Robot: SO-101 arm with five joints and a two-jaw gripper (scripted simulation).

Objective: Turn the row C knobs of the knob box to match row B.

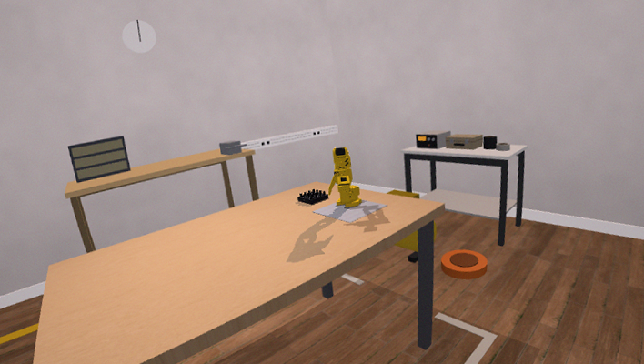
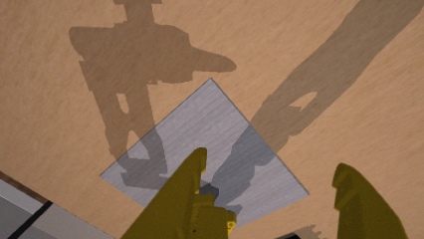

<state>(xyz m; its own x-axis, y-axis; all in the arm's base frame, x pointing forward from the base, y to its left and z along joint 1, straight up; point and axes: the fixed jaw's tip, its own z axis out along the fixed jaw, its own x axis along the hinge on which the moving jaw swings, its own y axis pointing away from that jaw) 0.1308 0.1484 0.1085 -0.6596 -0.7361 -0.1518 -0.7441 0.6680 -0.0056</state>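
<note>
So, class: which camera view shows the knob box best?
The exterior view. It shows the whole knob box on the table, just left of the arm, though too small to read the knobs. The wrist view shows only a dark sliver at its bottom edge, perhaps the box; mostly the gripper and base plate.

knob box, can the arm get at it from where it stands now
Probably yes. The knob box sits on the table right beside the arm, with nothing between them. The gripper is open and holds nothing, pointing down at the grey base plate, so it must swing over first.
</note>
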